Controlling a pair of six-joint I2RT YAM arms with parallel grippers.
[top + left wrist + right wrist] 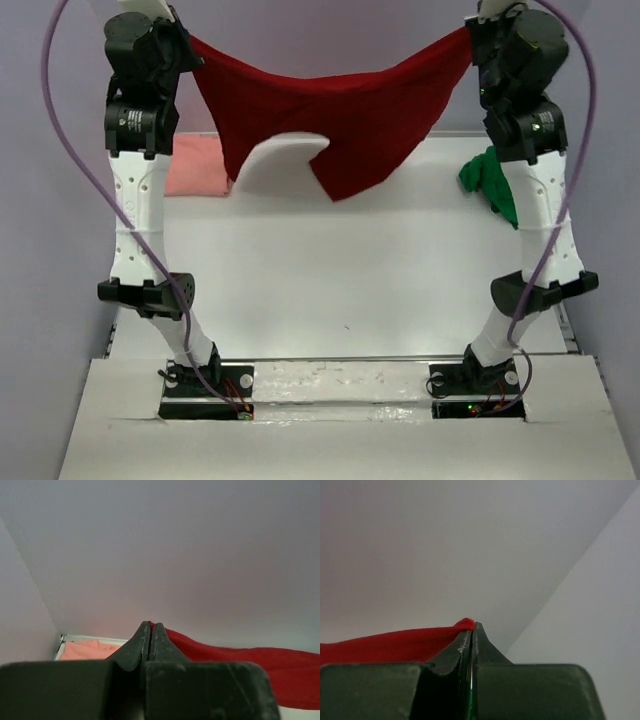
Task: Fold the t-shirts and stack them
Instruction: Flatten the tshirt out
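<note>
A dark red t-shirt (340, 120) hangs stretched in the air between both raised arms, sagging in the middle above the far part of the table. My left gripper (151, 626) is shut on its left corner, with red cloth (250, 665) trailing to the right of the jaws. My right gripper (473, 626) is shut on the opposite corner, red cloth (385, 645) running off to the left. In the top view the grippers themselves are hidden behind the wrists. A pale salmon pink t-shirt (195, 165) lies at the far left. A bright green t-shirt (492, 180) lies crumpled at the far right.
The white table (330, 280) is ringed by pale purple walls (40, 250) at the back and sides. Both arm bases (205, 385) sit on the near edge, with purple cables looping beside the arms.
</note>
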